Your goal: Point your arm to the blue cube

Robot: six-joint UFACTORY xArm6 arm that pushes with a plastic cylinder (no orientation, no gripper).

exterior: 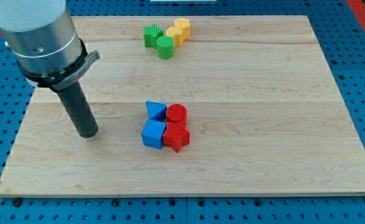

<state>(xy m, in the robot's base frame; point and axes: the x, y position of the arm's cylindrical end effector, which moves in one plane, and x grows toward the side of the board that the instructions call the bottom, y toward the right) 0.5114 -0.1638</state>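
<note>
Pointing at the blue cube (pixel 152 133) is not yet accomplished, as far as this view shows: my tip (pixel 88 133) rests on the wooden board (pixel 263 93) well to the left of the cube, with bare wood between them. There is no claw on this arm, only the straight dark rod, so nothing opens, closes or grips. The blue cube sits near the middle of the board, at the near-left corner of a tight cluster: a blue triangular block (pixel 156 110) just behind it, a red cylinder (pixel 177 114) at the far right of the cluster, and a red star-like block (pixel 175 137) touching the cube's right side. Far off, near the board's far edge, lie a green star-like block (pixel 152 35), a green cylinder (pixel 165 46) and two yellow blocks (pixel 179 31), uninvolved. What remains, I judge, is a rightward slide at roughly the same depth until my tip stands just beside the cube's left face, stopping short so the cluster is not shoved.
</note>
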